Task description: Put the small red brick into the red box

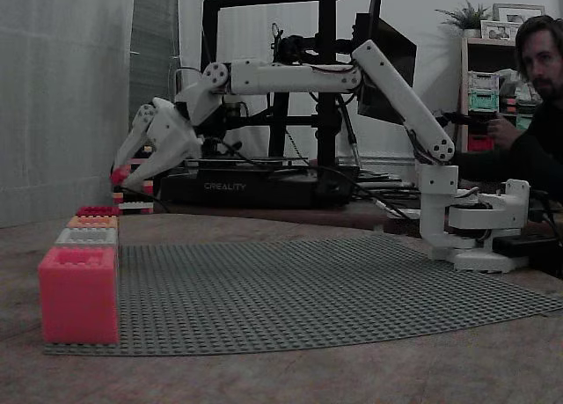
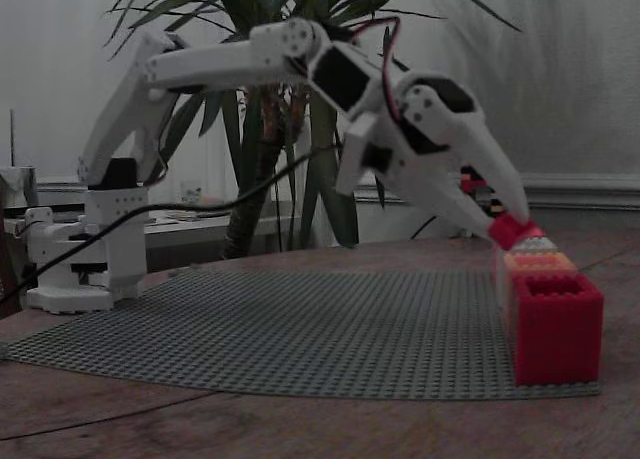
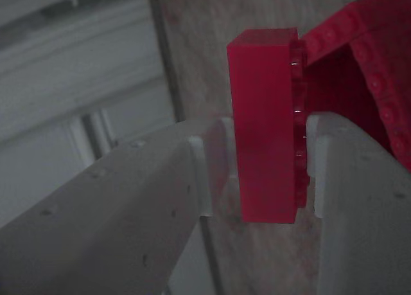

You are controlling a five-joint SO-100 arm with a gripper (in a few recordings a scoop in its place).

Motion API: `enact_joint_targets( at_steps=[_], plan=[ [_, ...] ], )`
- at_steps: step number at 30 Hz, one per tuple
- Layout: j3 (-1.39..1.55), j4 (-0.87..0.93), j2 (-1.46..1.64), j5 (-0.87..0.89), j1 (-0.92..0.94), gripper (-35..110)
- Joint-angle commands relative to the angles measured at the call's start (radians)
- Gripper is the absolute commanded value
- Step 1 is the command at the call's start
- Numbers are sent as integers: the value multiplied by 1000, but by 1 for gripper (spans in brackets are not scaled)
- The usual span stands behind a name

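A white two-finger gripper is clamping the small red brick between its fingertips, seen close up in the wrist view. The brick is showing as a deep-red rectangular block with smooth flat faces, standing on end between the fingers, its studded face turning toward the finger on the right of that view and its plain underside facing the finger on the left. Nearly half of its length is sticking out past the fingertips. Just beyond the right-hand finger, the studded rim of the red box is filling the upper corner, close to the brick's far end.

In a fixed view, the gripper is reaching down at a slant with the brick showing as a small red patch at its tip, hanging just above the far end of a row of boxes on the grey studded baseplate. In a fixed view from the opposite side, the brick is sitting at the fingertips above that row's far end.
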Motion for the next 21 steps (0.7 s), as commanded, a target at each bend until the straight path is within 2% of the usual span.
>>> enact_joint_targets(
  at_steps=[1, 12, 21],
  plan=[
    [-87, -48, 32, -26, -35, 0],
    [-109, -72, -11, -75, -72, 11],
    [-109, -54, 3, -77, -71, 8]
  ],
)
